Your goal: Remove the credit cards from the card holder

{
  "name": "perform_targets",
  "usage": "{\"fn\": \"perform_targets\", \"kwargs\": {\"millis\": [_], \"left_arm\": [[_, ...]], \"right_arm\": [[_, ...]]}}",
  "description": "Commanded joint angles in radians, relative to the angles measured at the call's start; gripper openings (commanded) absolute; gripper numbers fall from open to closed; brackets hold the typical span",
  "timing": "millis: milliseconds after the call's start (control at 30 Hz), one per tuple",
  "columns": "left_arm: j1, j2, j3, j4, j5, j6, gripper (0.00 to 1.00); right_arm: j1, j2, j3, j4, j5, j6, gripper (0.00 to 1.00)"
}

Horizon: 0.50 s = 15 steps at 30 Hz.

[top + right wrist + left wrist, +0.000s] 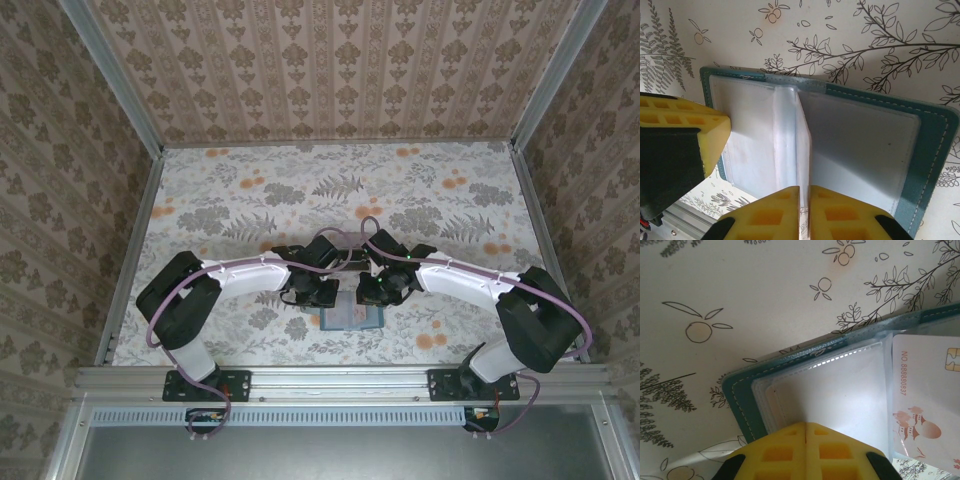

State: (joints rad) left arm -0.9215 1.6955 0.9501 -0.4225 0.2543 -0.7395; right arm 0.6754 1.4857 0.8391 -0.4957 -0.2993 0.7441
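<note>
Left wrist: pale card (925, 390) sits in open card holder (740, 400).

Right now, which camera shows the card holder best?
Right wrist: the holder lies open, both panels and an upright clear leaf visible. Left wrist gives one corner with a pale card; the top view, a small teal patch, partly covered.

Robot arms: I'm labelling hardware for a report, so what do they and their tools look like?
The left arm and right arm have white link shells, black joints and bases, and a purple cable looped along each. The left tool and right tool have yellow fingers moulded with square pockets, on black mounts.
</note>
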Motion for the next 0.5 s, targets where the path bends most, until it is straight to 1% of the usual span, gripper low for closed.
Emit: {"fn": "perform_targets", "kwargs": {"millis": [0, 133, 233, 333, 467], "left_arm": [[-0.006, 0.006, -0.010, -0.053, -0.026, 0.011, 0.02], [-0.004, -0.009, -0.007, -0.047, -0.030, 0.010, 0.04], [-0.001, -0.028, -0.005, -0.029, -0.011, 0.010, 0.06], [0.006, -0.056, -0.005, -0.015, -0.001, 0.004, 0.08], [0.018, -0.092, -0.014, -0.017, -0.016, 0.002, 0.09]], "right_arm": [[0.007, 0.005, 0.005, 0.000, -0.006, 0.015, 0.11], [0.007, -0.012, 0.018, -0.021, 0.011, 0.011, 0.08], [0.006, -0.033, 0.031, -0.035, 0.024, 0.005, 0.07], [0.004, -0.054, 0.053, -0.082, 0.038, -0.007, 0.07], [-0.006, -0.067, 0.085, -0.131, 0.056, -0.039, 0.07]]}}
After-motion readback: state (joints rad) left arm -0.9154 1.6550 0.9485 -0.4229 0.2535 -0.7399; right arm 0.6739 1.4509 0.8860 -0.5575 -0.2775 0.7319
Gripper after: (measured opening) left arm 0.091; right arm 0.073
